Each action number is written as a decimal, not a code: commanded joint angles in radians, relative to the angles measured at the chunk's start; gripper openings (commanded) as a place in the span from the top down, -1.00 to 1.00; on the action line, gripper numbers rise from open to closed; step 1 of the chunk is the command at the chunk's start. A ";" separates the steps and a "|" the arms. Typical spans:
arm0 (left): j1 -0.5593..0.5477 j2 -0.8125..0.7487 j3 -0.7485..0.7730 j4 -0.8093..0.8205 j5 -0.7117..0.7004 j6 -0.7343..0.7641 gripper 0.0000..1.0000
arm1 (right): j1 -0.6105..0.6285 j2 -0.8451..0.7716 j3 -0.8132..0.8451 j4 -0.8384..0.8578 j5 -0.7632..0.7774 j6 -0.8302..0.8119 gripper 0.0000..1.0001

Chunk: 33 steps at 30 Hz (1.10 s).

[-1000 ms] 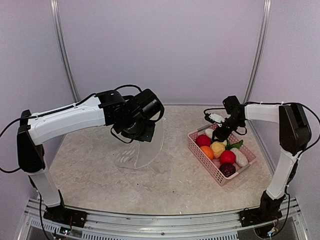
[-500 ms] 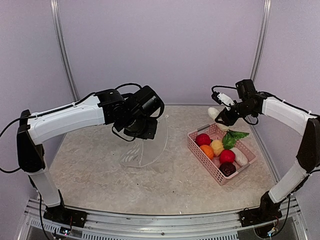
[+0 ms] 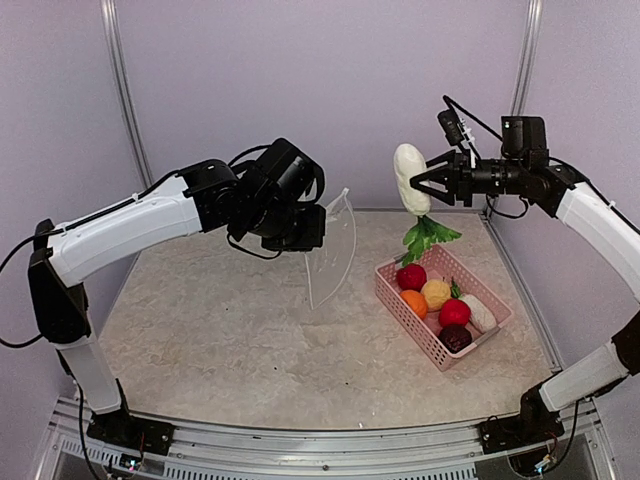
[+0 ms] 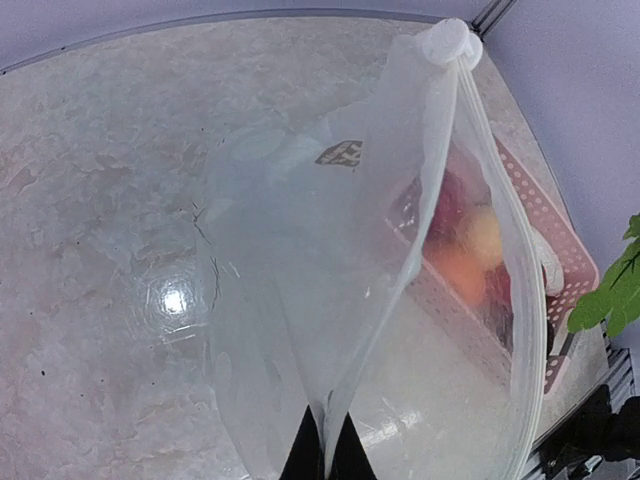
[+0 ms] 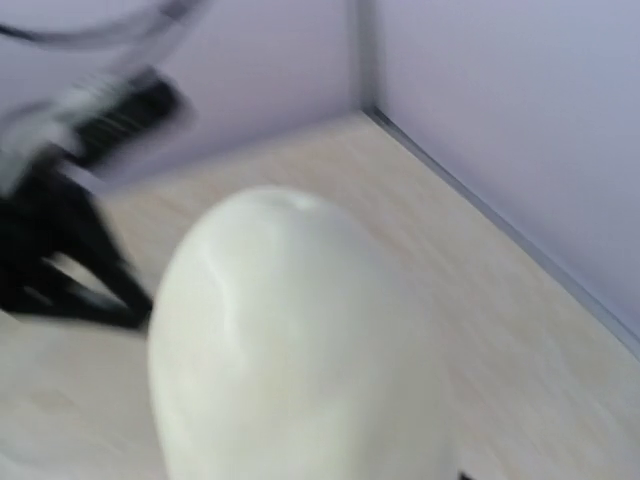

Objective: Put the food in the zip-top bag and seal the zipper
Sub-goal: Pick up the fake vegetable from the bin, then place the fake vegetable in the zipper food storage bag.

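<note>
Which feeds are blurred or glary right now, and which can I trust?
Right wrist: blurred, the white radish filling it, soft-edged. Left wrist: sharp, one bright glare on the table beside the zip-top bag, which hazes the pink basket behind. Top external: even light, sharp.

Soft, even overhead light with faint shadows. Glare spot on the counter point(image 4: 100, 250) beside the hazy bag point(image 4: 300, 300). Right wrist view is motion-blurred; the white piece point(image 5: 280, 340) is soft, probably too close to focus.

Table point(image 3: 220, 340): pale marbled | on it: pink basket point(image 3: 403, 316), right
</note>
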 commanded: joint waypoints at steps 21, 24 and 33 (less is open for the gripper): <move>0.021 0.051 0.082 0.176 0.212 -0.138 1.00 | 0.206 0.214 0.017 1.146 -0.380 0.944 0.47; 0.023 0.042 0.061 0.196 0.218 -0.142 1.00 | 0.210 0.248 -0.014 1.212 -0.369 0.993 0.47; 0.026 0.004 0.001 0.252 0.250 -0.160 1.00 | 0.214 0.312 -0.085 1.310 -0.409 1.025 0.45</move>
